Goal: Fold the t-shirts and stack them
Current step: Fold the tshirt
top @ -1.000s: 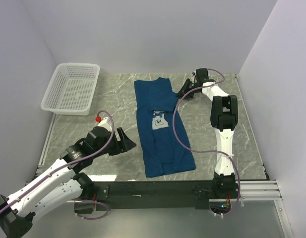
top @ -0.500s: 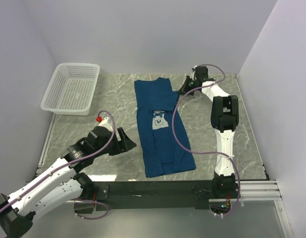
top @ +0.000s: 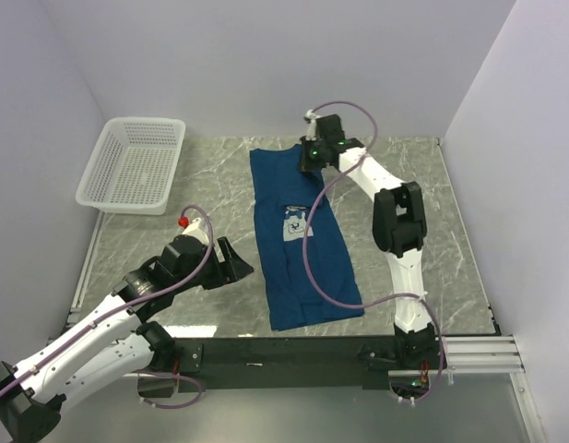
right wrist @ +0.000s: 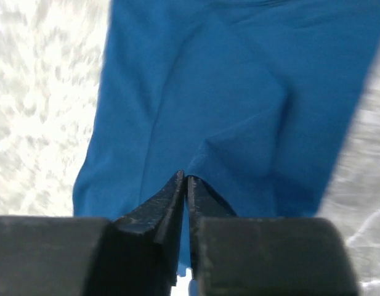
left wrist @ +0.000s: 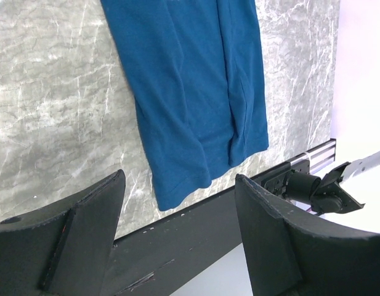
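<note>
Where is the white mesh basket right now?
In the top view, the white mesh basket sits at the table's far left corner. It lies apart from the blue t-shirt to its right, and beyond the left gripper.

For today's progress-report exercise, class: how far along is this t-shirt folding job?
Done: the t-shirt lies folded lengthwise into a long strip. In hand: the right gripper, fingers shut, pinches its far end; the left gripper hangs open beside it. Left: folding it crosswise and stacking.

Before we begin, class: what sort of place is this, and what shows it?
Likely a robotics lab test cell: left arm and right arm bolted at a marble-look table, blank white walls around it, a t-shirt and basket laid out.
</note>
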`<action>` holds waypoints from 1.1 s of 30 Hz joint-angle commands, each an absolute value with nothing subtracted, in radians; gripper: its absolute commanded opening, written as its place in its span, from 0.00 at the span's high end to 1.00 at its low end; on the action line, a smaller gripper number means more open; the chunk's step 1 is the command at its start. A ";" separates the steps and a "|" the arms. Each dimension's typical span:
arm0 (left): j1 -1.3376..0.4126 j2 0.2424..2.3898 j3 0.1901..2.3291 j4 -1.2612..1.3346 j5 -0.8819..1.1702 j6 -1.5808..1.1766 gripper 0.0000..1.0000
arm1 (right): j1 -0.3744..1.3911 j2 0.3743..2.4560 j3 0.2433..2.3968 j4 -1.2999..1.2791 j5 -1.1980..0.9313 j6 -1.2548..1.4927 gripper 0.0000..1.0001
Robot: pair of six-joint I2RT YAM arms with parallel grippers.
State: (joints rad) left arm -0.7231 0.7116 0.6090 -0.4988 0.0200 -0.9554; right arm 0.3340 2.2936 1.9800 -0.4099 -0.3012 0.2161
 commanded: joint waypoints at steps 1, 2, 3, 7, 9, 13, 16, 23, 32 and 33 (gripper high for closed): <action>-0.719 0.698 0.621 -0.483 0.006 -0.951 0.23 | 0.429 2.299 2.045 -0.515 -0.186 0.036 0.85; -0.719 0.698 0.621 -0.482 0.008 -0.950 0.23 | 0.451 2.301 2.042 -0.528 -0.173 -0.030 0.75; -0.719 0.699 0.621 -0.482 0.006 -0.950 0.23 | 0.468 2.298 2.034 -0.537 -0.160 -0.056 0.70; -0.719 0.700 0.621 -0.477 0.011 -0.950 0.23 | 0.537 2.267 1.982 -0.580 -0.124 -0.172 0.47; -0.719 0.698 0.621 -0.474 0.012 -0.950 0.23 | 0.545 2.237 1.967 -0.610 -0.194 -0.253 0.37; -0.718 0.695 0.627 -0.469 0.014 -0.946 0.23 | 0.551 2.188 1.941 -0.690 -0.314 -0.354 0.33; -0.719 0.695 0.623 -0.465 0.011 -0.943 0.23 | 0.519 2.129 1.925 -0.794 -0.493 -0.450 0.33; -0.721 0.848 0.421 -0.157 0.285 -0.997 0.21 | 0.472 1.591 1.274 -0.982 -0.753 -1.278 0.16; -1.087 1.170 0.616 -0.279 0.158 -0.897 0.24 | 0.482 1.004 0.652 -0.910 -0.627 -1.424 0.10; -1.110 1.218 0.639 -0.310 0.122 -0.914 0.25 | 0.489 0.964 0.581 -0.879 -0.617 -1.404 0.10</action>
